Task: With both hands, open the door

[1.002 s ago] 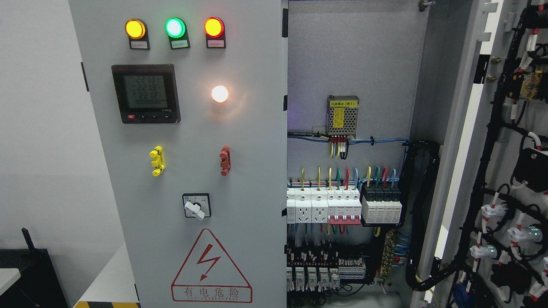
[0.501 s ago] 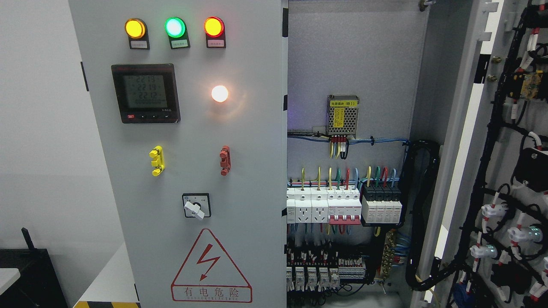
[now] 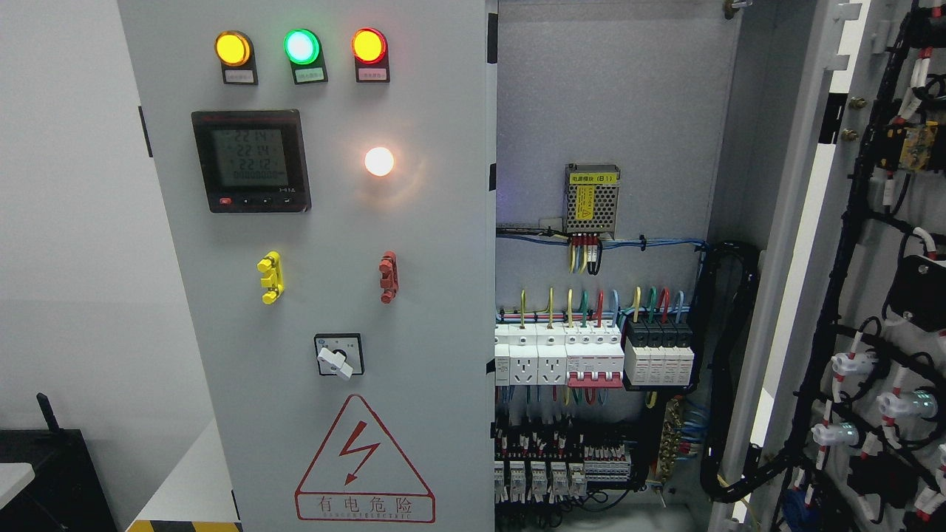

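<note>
Neither arm shows in the head view; both hands out of sight.

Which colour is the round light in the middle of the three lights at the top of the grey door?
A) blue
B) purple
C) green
C: the middle light glows green, with a yellow light on its left and a red light on its right, all on the left door.

Black cabinet (image 3: pixel 44 473) at lower left, against white wall (image 3: pixel 66 258), yellow-black floor stripe (image 3: pixel 185 526) nearby.
</note>
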Controlling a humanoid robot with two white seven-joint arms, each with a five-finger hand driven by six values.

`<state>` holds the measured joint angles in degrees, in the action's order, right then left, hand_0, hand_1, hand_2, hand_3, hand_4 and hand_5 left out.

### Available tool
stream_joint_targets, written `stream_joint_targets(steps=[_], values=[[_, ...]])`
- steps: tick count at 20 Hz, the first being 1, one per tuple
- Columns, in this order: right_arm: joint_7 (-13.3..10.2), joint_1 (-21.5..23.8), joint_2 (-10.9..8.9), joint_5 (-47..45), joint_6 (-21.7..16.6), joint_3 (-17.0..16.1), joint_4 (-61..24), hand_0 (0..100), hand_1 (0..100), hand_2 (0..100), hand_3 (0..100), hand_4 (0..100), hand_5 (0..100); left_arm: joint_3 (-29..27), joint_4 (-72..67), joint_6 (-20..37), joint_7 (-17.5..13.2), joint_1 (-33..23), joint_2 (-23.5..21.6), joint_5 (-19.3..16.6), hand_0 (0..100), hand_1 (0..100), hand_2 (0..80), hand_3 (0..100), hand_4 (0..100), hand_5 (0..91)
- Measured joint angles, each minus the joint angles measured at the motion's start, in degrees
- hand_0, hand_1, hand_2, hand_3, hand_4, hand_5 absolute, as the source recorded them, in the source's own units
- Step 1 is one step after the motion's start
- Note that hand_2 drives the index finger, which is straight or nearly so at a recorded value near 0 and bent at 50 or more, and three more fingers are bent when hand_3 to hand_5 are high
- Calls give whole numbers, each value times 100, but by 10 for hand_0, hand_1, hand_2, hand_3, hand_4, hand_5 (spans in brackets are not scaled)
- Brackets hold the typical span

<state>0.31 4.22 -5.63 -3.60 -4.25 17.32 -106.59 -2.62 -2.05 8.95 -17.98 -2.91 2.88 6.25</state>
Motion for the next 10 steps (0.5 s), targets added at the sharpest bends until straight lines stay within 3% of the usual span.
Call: stream_joint_targets(steps=[5,10], values=[[28,-457,95,-88,372,54,88,379,0,0,0,0,0,0,1,0,0,0,1,0,0,0,0,0,0,0],[53,-897,165,-133,484,91,279,379,0,0,0,0,0,0,1,0,0,0,1,0,0,0,0,0,0,0]])
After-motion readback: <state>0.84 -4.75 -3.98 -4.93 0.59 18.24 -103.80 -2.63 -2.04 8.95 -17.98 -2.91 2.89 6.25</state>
